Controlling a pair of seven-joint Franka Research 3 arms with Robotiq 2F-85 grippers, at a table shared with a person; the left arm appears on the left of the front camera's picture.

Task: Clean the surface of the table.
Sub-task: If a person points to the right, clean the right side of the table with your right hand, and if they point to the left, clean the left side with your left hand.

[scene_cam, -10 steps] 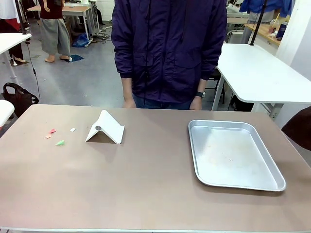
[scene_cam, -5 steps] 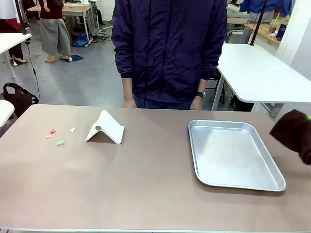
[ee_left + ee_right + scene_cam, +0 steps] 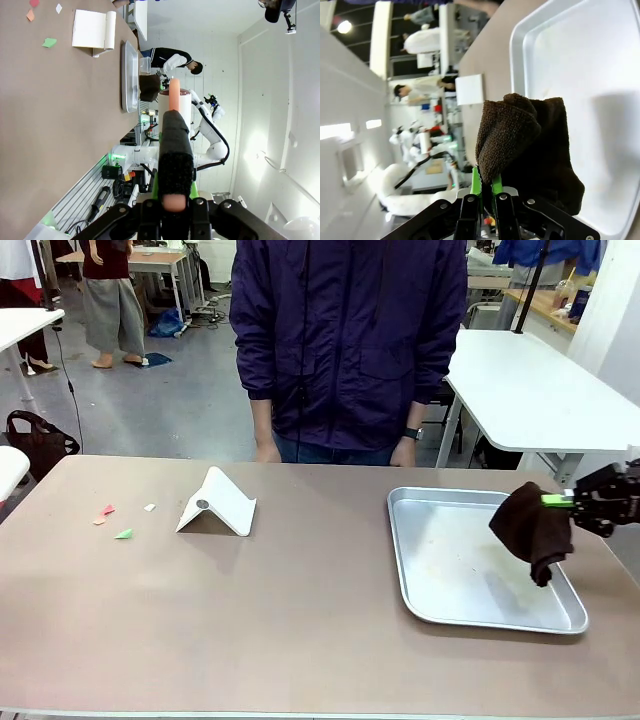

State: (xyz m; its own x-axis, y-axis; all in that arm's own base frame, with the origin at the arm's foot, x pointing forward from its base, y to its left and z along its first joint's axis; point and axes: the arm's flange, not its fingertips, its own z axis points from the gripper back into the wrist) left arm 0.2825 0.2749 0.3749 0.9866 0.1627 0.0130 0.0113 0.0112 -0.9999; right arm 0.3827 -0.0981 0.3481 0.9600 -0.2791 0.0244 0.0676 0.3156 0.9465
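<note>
currently the right gripper [image 3: 558, 501] clamps a dark brown cloth [image 3: 532, 530] over the tray [image 3: 440, 560]; left gripper [image 3: 174, 202] grips a black tool [image 3: 175, 145]

The right claw [image 3: 566, 501] has its tips buried in the cloth [image 3: 535, 528], and its arm is cut off at the picture's edge. Scraps [image 3: 123, 533] on the bench [image 3: 300, 620] are too small to identify.

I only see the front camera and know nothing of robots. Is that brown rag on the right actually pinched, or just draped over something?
Observer: Pinched. The right wrist camera shows the right pincer shut on a fold of the brown cloth.
Operator: Is there a second arm?
Observer: Yes. The left wrist camera shows the left pincer shut on a black fuzzy stick with a pink core, pointing across the table.
</note>
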